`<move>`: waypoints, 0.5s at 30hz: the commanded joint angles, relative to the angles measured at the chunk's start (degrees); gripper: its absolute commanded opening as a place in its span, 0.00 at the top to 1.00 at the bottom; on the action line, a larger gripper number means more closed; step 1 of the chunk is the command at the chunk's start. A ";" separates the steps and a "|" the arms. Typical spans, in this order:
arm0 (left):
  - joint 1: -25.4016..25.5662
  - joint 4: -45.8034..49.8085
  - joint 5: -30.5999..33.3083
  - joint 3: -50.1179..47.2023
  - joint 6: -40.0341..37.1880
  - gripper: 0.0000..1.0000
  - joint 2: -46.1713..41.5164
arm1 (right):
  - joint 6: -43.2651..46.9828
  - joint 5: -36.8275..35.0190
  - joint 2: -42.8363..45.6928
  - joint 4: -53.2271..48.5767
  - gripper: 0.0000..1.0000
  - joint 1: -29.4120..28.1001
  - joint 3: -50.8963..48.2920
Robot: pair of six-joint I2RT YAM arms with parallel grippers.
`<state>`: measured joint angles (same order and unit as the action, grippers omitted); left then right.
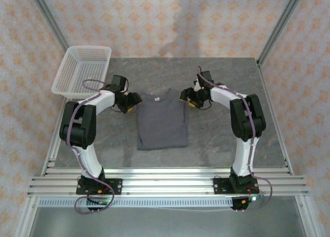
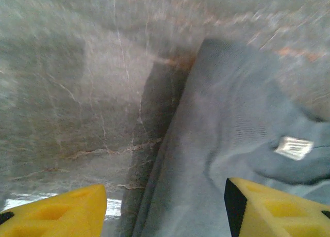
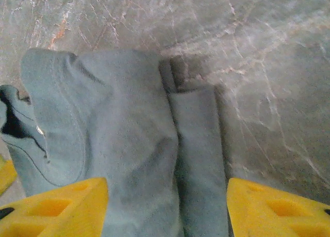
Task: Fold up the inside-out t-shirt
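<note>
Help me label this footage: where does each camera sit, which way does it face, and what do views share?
Top external: fixed above and behind the arm bases, looking down on table, t-shirt, basket; both arms, left claw, right claw show.
Left wrist: on the left arm, facing down at the t-shirt's edge and tag; own fingers show.
Right wrist: on the right arm, facing down at the t-shirt; own fingers show.
Shared: all see the t-shirt.

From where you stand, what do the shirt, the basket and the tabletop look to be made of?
T-shirt: soft knit cloth, matte slate-grey; fine ribbing and limp folds show close up. Basket: probably plastic, white and slightly glossy, with open mesh walls. Tabletop: a grey surface with pale veins, marble-like; it could be real stone or a printed laminate.
</note>
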<state>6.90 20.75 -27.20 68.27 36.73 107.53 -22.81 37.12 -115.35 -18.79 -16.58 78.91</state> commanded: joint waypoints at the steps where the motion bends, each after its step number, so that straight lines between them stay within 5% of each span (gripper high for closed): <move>1: 0.23 -2.78 -2.76 0.00 -0.08 0.38 1.38 | 2.06 -1.07 -2.37 0.06 0.38 -0.38 3.55; 9: 1.03 -5.44 -4.52 1.76 0.91 0.43 6.17 | 3.44 -2.87 -5.37 -2.41 0.37 -1.31 6.05; 15: 1.79 -14.62 -8.91 -0.01 8.23 0.53 8.34 | 3.15 -1.10 -7.17 -2.65 0.45 -2.54 7.48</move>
<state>6.46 18.50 -29.98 69.08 40.75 111.20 -20.36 35.70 -121.32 -19.94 -18.26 84.79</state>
